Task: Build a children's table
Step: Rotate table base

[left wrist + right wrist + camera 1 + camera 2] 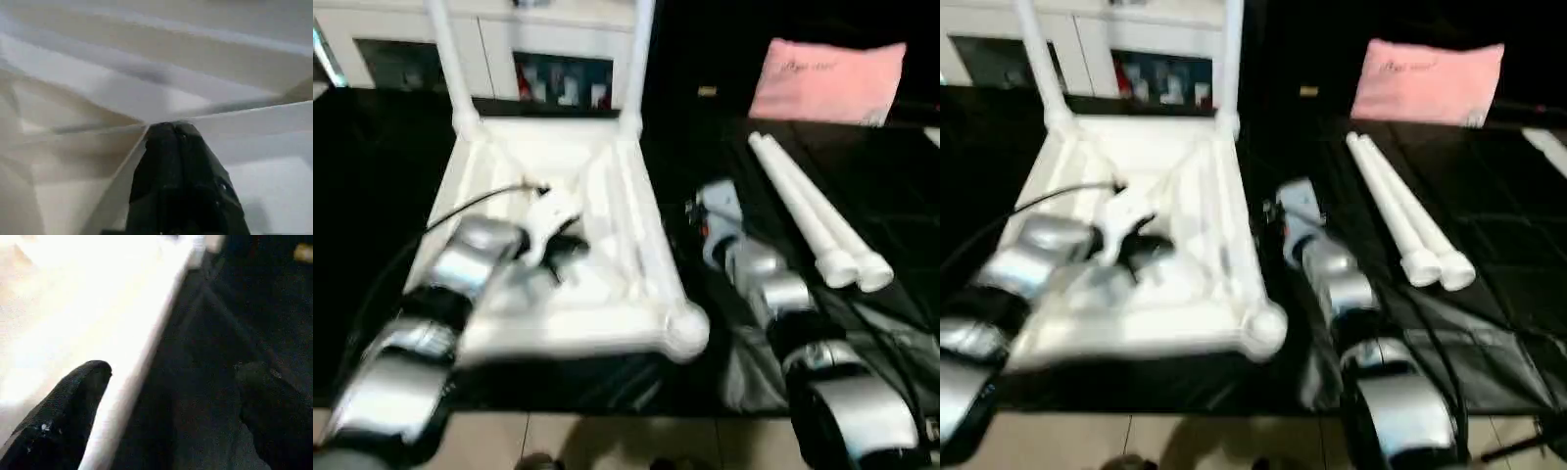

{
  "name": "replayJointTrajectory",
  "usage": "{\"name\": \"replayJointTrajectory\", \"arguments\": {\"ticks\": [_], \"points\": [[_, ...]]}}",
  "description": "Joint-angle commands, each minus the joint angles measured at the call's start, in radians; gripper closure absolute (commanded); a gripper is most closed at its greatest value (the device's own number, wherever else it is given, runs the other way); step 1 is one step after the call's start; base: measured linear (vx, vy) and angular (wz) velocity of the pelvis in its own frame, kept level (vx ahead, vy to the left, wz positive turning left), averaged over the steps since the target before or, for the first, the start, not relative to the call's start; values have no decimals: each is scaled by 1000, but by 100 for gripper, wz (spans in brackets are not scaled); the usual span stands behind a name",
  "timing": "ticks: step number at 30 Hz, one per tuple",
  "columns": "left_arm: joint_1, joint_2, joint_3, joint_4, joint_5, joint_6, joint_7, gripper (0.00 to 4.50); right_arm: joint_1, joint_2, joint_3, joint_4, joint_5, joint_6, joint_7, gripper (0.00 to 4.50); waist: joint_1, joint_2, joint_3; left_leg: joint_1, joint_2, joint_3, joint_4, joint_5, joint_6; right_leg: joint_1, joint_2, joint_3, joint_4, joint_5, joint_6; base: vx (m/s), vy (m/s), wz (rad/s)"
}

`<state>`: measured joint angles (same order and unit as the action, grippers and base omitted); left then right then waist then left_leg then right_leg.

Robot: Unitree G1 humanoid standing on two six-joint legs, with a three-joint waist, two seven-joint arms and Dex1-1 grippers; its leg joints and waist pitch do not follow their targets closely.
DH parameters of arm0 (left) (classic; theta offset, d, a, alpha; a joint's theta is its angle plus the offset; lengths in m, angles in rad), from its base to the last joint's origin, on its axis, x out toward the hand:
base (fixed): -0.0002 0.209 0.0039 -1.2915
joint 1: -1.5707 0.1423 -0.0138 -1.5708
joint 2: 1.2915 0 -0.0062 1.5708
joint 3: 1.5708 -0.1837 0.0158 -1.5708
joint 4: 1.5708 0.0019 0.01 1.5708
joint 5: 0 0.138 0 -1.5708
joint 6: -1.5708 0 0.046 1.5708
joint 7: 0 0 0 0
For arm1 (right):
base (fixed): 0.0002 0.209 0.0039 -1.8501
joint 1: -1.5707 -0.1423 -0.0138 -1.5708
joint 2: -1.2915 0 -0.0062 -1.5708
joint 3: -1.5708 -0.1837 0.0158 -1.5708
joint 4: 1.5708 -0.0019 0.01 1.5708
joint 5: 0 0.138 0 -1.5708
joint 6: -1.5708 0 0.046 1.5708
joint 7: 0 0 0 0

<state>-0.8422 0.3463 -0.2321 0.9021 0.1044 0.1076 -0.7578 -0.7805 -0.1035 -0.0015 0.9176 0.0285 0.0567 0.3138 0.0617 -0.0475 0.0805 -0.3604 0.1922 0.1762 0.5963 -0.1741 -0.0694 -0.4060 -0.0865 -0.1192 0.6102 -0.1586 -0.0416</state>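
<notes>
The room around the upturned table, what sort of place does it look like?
Probably a home-style room or a mock-up of one: a white cabinet with glass doors stands behind, a pink pillow lies on the dark-covered work table, and pale tiles cover the floor.

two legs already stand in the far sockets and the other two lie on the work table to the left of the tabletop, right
Not quite. The two loose legs lie to the right of the tabletop, not the left, as the left eye view shows. Two legs do stand in its far sockets.

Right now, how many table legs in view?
4. Two stand in the tabletop's far corner sockets: far-left leg, far-right leg. Two loose legs lie side by side right of it.
</notes>
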Motion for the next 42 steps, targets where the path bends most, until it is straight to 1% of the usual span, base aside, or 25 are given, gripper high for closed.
{"name": "replayJointTrajectory", "arguments": {"ticks": [1, 2, 3, 4, 8, 10, 12, 15, 16, 17, 19, 20, 21, 22, 23, 25, 27, 28, 30, 31, 35, 37, 38, 40, 42], "points": [[-53, -25, 20, 138, 49, -107, 182, 445, -4, -50, -34, -25, 8, -7, -12, 0, 2, 28, -92, 10, 36, -15, -68, -231, -10, 61, -67, 69, -74, -218, -172, 0, 0, 0], [-59, -32, 23, 167, 57, -130, 230, 445, -3, -61, -42, -33, 10, -6, -16, 0, 2, 30, -94, 9, 35, -15, -66, -225, -7, 62, -64, 69, -72, -197, -171, 0, 0, 0], [-62, -35, 27, 179, 60, -143, 260, 445, -1, -69, -47, -40, 11, -4, -20, 0, 3, 24, -95, 7, 35, -16, -66, -210, -1, 67, -65, 68, -68, -171, -173, 0, 0, 0], [-63, -40, 40, 188, 47, -146, 269, 445, 3, -81, -54, -51, 13, -2, -20, 0, 4, 31, -95, 6, 35, -16, -65, -204, 1, 68, -66, 68, -67, -163, -177, 0, 0, 0], [-73, -50, 74, 196, 9, -158, 260, 445, 14, -104, -59, -69, 10, -2, -29, 0, 2, 26, -97, 2, 32, -12, -59, -174, 25, 69, -69, 65, -67, -143, -206, 0, 0, 0], [-69, -51, 83, 178, -19, -207, 180, 445, 22, -140, -66, -78, 2, -20, -32, 0, 2, 20, -95, 3, 32, -10, -59, -184, 29, 67, -70, 64, -72, -171, -208, 0, 0, 0], [-65, -51, 93, 171, -39, -239, 136, 445, 24, -152, -78, -86, 16, -22, -18, 0, 6, 22, -94, 5, 33, -10, -59, -191, 34, 67, -71, 64, -75, -196, -206, 0, 0, 0], [-51, -53, 123, 126, -79, -251, 103, 445, 6, -184, -80, -61, -2, -11, -39, 0, 5, 11, -93, 6, 37, -9, -60, -196, 29, 65, -71, 64, -70, -194, -209, 0, 0, 0], [-48, -54, 127, 114, -85, -250, 99, 445, 1, -186, -86, -55, 2, -5, -41, 0, 6, 14, -93, 6, 38, -10, -60, -197, 28, 66, -74, 65, -69, -200, -212, 0, 0, 0], [-35, -57, 141, 71, -104, -242, 95, 445, -18, -194, -109, -32, 21, 23, -42, 0, 5, 8, -92, 5, 37, -9, -59, -194, 30, 65, -74, 65, -69, -218, -210, 0, 0, 0], [-3, -54, 150, -18, -141, -204, 56, 445, -45, -213, -109, 11, 8, 38, -67, 0, 6, 10, -91, 5, 39, -7, -58, -186, 32, 62, -75, 65, -72, -240, -210, 0, 0, 0], [32, -51, 159, -101, -166, -170, 46, 428, -69, -228, -111, 44, 6, 57, -74, 0, 3, 9, -91, 4, 40, -7, -58, -184, 28, 62, -75, 65, -69, -237, -212, 0, 0, 0], [56, -49, 164, -151, -180, -149, 42, 428, -82, -235, -113, 61, 6, 67, -77, 0, 2, 20, -91, 4, 42, -8, -58, -184, 24, 61, -75, 65, -68, -223, -220, 0, 0, 0], [101, -44, 169, -236, -200, -114, 42, 428, -106, -248, -116, 95, 6, 82, -82, 0, 0, 20, -93, 4, 45, -9, -58, -184, 18, 63, -74, 65, -63, -207, -226, 0, 0, 0], [136, -39, 171, -296, -212, -89, 43, 404, -121, -257, -114, 119, 1, 86, -89, 0, -4, 21, -92, 4, 44, -6, -58, -187, 18, 60, -70, 65, -64, -192, -232, 0, 0, 0], [189, -31, 170, -378, -221, -63, 37, 389, -133, -270, -108, 138, -11, 84, -98, 0, -7, 19, -91, 0, 39, -5, -55, -193, 19, 61, -67, 64, -63, -194, -220, 0, 0, 0], [228, -22, 167, -439, -222, -42, 35, 383, -145, -279, -108, 158, -16, 76, -98, 0, -6, 18, -91, 1, 36, -4, -56, -206, 23, 59, -64, 63, -69, -226, -203, 0, 0, 0], [271, -9, 162, -510, -225, -11, 31, 361, -162, -289, -110, 184, -18, 70, -91, 0, -6, 19, -93, 1, 39, -6, -56, -207, 18, 61, -68, 63, -64, -227, -204, 0, 0, 0], [330, 15, 155, -617, -231, 42, 21, 352, -185, -304, -110, 225, -21, 68, -86, 0, -11, 11, -90, 0, 43, -7, -56, -220, 13, 57, -68, 62, -65, -251, -201, 0, 0, 0], [344, 23, 156, -652, -236, 61, 18, 339, -193, -309, -107, 240, -23, 68, -87, 0, -10, 19, -87, 3, 40, -5, -57, -230, 14, 53, -63, 61, -70, -267, -197, 0, 0, 0], [389, 49, 165, -778, -258, 144, 22, 300, -218, -323, -103, 286, -30, 73, -84, 0, -12, 20, -86, 2, 38, -6, -55, -251, 6, 52, -60, 61, -67, -270, -194, 0, 0, 0], [429, 83, 170, -888, -288, 211, -2, 289, -233, -335, -93, 319, -47, 76, -90, 0, -10, 22, -87, 2, 41, -8, -56, -245, 4, 53, -62, 62, -63, -254, -198, 0, 0, 0], [451, 98, 176, -939, -299, 245, -3, 278, -235, -339, -84, 332, -58, 82, -92, 0, -10, 28, -86, 1, 39, -8, -56, -246, 2, 52, -59, 61, -61, -241, -204, 0, 0, 0], [460, 106, 179, -959, -300, 264, -2, 265, -235, -341, -78, 342, -66, 84, -97, 0, -11, 26, -86, -1, 36, -7, -54, -246, 3, 54, -56, 61, -60, -230, -204, 0, 0, 0], [496, 129, 185, -1026, -309, 314, -4, 246, -234, -345, -75, 360, -71, 100, -109, 0, -11, 29, -82, -1, 36, -7, -54, -266, 0, 51, -57, 61, -64, -261, -198, 0, 0, 0]]}}
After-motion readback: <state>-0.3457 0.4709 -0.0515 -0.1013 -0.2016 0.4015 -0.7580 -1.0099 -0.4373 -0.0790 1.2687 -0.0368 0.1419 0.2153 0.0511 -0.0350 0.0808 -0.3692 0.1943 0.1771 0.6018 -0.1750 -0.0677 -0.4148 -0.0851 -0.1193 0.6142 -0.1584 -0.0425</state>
